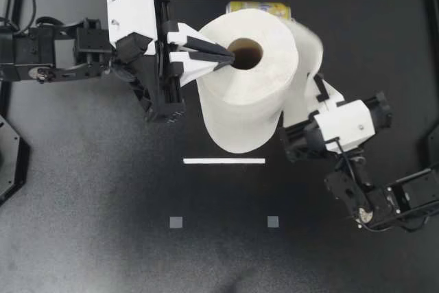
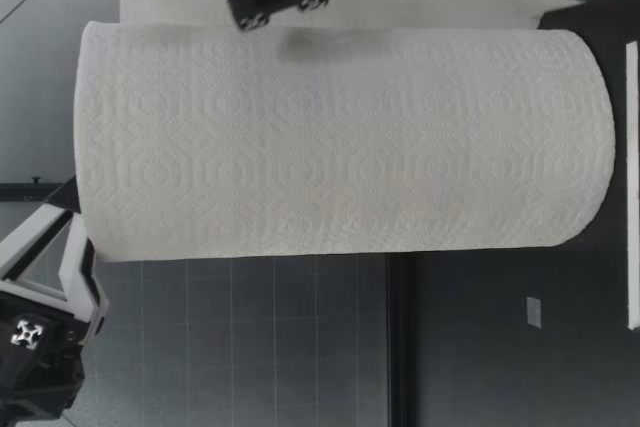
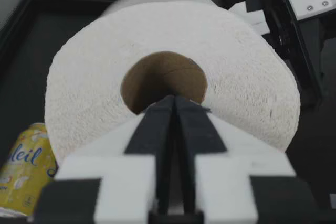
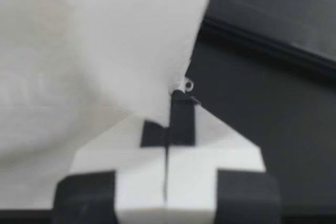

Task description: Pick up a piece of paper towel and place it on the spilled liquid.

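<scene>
Standing upright in the upper middle of the top view, the paper towel roll is pinned by my left gripper, fingers pressed together with nothing between them, tips dipped into the cardboard core; I'd say that's to steady the roll. My right gripper, at centre right beside the roll, is clamped on the loose sheet, likely to tear one piece free. No spill shows anywhere. Behind the roll at the upper edge, a yellow can carries print I leave unread. Lower down lie a white strip and two grey squares, blank.
</scene>
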You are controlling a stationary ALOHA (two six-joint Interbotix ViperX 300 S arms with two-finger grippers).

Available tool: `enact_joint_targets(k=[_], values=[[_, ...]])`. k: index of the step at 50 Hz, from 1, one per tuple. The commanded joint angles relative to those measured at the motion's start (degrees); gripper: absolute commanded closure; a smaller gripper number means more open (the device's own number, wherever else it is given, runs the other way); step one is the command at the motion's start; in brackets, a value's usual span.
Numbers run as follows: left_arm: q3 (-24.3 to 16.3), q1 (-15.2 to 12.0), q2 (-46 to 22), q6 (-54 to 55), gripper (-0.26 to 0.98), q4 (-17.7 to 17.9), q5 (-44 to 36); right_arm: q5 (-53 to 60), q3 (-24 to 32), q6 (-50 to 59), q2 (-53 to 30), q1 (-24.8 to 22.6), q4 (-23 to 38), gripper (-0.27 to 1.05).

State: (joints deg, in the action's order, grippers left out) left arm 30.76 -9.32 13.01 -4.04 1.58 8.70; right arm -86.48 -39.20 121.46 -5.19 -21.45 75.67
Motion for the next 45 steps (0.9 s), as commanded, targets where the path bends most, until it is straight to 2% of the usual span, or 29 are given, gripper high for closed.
enact_joint_targets(k=[1,23,32,45], values=[[0.9,0.1,-2.5,0.5,0.58,0.2,3.2,-0.1,-0.3,1.3,2.1,-0.6,-1.5,0.93],[3.1,-1.0,-4.0,3.9,0.58,0.3,5.1,2.3,-8.2,6.9,2.4,-1.3,-11.2,0.93],[3.4,-1.1,-5.7,4.7,0.58,0.4,6.3,4.5,-10.5,10.0,1.9,-2.0,-13.3,0.93],[3.4,-1.1,-5.5,4.8,0.58,0.4,6.1,3.1,-14.6,7.7,2.4,-4.7,-22.7,0.93]])
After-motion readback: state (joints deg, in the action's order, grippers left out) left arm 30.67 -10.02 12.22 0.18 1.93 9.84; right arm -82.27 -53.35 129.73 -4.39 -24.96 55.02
